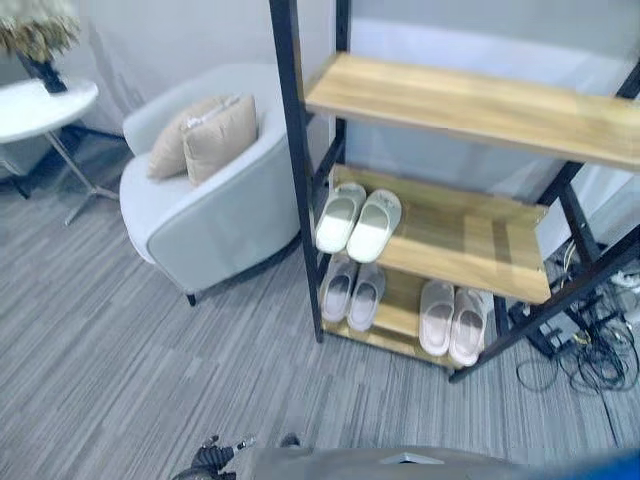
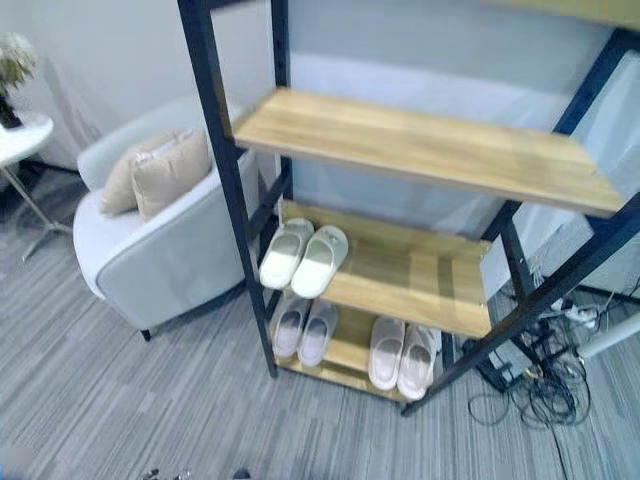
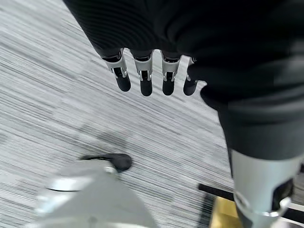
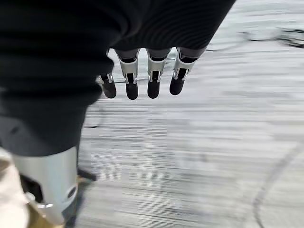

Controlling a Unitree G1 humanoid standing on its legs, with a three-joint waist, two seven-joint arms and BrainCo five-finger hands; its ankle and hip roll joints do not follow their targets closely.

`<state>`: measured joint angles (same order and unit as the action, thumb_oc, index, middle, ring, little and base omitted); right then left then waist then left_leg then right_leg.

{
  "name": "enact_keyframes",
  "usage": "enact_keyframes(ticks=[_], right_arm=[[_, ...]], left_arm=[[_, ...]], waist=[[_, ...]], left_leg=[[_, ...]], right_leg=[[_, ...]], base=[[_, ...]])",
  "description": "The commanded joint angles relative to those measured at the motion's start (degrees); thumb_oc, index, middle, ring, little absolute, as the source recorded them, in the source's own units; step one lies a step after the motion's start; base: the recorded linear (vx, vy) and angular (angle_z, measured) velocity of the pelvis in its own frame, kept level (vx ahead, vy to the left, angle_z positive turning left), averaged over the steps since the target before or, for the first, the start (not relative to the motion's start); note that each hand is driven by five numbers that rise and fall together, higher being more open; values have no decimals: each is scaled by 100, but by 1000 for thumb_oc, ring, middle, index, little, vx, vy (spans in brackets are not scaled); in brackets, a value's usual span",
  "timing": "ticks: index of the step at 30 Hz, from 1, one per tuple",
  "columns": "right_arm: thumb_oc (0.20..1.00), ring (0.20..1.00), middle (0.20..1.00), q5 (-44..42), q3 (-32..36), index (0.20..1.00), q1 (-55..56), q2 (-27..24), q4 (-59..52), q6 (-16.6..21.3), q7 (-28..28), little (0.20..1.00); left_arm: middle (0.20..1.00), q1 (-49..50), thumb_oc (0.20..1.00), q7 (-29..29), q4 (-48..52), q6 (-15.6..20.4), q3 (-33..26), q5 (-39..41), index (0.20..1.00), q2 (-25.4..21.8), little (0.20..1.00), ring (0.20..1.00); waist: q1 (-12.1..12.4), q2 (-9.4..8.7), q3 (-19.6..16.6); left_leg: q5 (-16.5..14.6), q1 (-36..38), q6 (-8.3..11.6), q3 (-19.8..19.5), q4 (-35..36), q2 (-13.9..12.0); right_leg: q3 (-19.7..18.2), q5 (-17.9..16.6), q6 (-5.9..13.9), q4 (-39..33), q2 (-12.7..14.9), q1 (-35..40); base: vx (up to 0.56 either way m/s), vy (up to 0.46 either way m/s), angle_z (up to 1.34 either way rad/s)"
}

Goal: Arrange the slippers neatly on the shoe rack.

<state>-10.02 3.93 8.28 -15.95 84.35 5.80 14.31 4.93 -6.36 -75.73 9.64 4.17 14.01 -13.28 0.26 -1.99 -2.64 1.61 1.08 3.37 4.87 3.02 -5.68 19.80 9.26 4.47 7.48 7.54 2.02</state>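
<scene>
A black-framed shoe rack point(image 1: 292, 150) with wooden shelves stands ahead of me. On the left of its middle shelf point(image 1: 480, 240) lies a pale green and white pair of slippers point(image 1: 358, 220), side by side. The bottom shelf holds a grey pair point(image 1: 353, 290) at the left and a pinkish pair point(image 1: 450, 318) at the right. The top shelf point(image 1: 470, 105) is bare. My left hand point(image 3: 142, 78) hangs over the grey carpet with relaxed fingers, holding nothing. My right hand point(image 4: 142, 78) hangs the same way, open over the carpet.
A light grey armchair point(image 1: 215, 215) with two beige cushions point(image 1: 205, 135) stands just left of the rack. A round white side table point(image 1: 40, 105) is at the far left. Loose cables point(image 1: 590, 350) lie on the floor right of the rack.
</scene>
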Motion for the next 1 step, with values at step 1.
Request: enact_keyframes(ticks=[1], right_arm=[[1000, 1000, 1000, -90, -29, 1000, -303, -71, -229, -158, -195, 1000]], left_arm=[[1000, -321, 1000, 43, -20, 44, -89, -135, 1000, 107, 1000, 1000]], waist=[[-19, -30, 255]], left_leg=[[386, -297, 227, -37, 82, -129]], right_leg=[[-147, -604, 494, -213, 198, -157]], base=[[14, -8, -11]])
